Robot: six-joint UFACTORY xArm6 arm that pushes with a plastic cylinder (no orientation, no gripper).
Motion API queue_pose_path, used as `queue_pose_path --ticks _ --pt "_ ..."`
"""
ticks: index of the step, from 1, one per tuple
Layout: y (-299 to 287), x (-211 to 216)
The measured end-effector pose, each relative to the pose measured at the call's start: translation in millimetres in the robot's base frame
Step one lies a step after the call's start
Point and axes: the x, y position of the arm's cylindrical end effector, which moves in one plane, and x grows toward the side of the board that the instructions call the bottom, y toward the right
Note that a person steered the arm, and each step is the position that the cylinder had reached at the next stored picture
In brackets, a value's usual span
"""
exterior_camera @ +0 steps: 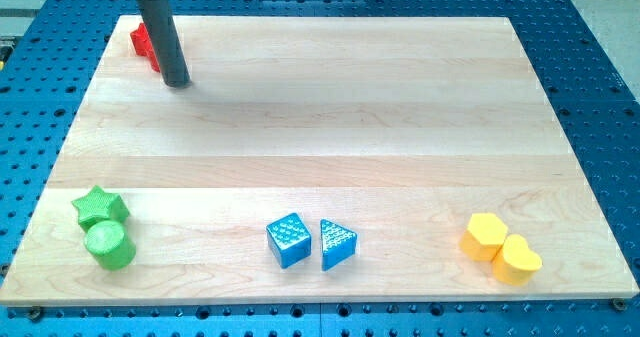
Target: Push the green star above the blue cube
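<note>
The green star (99, 207) lies near the board's left edge, low in the view, touching a green cylinder (109, 245) just below it. The blue cube (289, 240) sits at the bottom middle, next to a blue triangle (337, 243) on its right. My tip (177, 82) is at the view's top left, far above the green star and well to the upper left of the blue cube. It touches neither of them.
A red block (143, 43) lies at the top left corner, partly hidden behind the rod. Two yellow blocks, a hexagon (486, 235) and a heart (517, 260), touch at the bottom right. The wooden board (320, 127) rests on a blue perforated table.
</note>
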Motion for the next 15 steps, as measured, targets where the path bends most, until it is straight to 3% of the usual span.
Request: queue_pose_path --ticks 2,3,5,6,7,9,10,11,12,13,14,15 --pt "-5 8" --pt "3 37" --pt "-99 133" --pt "-118 185" --pt "-74 225" --pt "68 191" --pt "118 208" --pt "149 188" --pt "149 161" --pt "130 182" --pt "125 148" --pt "171 143"
